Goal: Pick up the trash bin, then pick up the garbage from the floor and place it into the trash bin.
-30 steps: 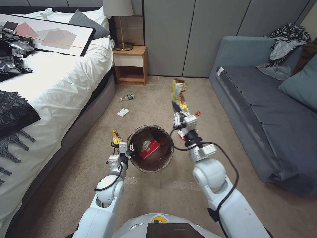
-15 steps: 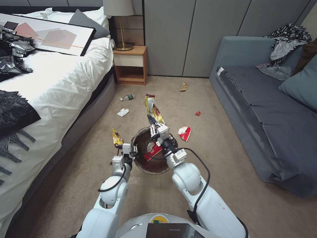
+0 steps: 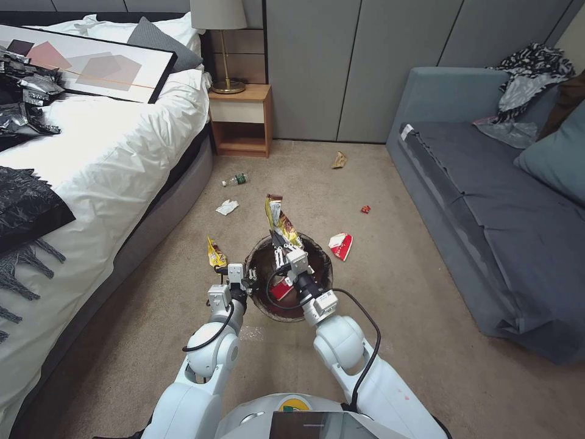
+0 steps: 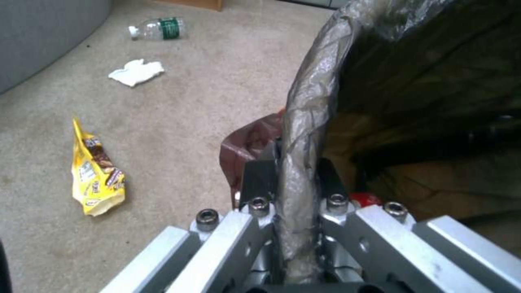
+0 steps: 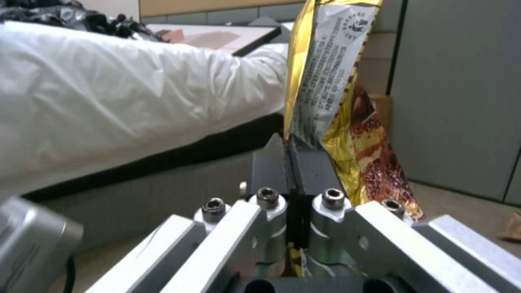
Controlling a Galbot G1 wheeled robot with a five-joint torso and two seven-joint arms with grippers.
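Your right gripper (image 3: 279,242) is pinching a gold snack wrapper (image 3: 278,221) between closed fingers, holding it upright above the mouth of the trash bin (image 3: 323,275). Your left gripper (image 3: 246,281) is clamping the bin's left rim with its brown liner, holding it off the carpet (image 3: 396,268). You are seeing other litter lying around: a yellow wrapper (image 3: 214,253), a tissue (image 3: 226,207), a bottle (image 3: 234,180) and a red-and-white carton (image 3: 340,245).

- right gripper (image 5: 293,162) pinches a yellow snack wrapper (image 5: 331,97), which stands upright above it
- white bed (image 5: 125,97) beside, grey wall panels (image 5: 456,89) behind
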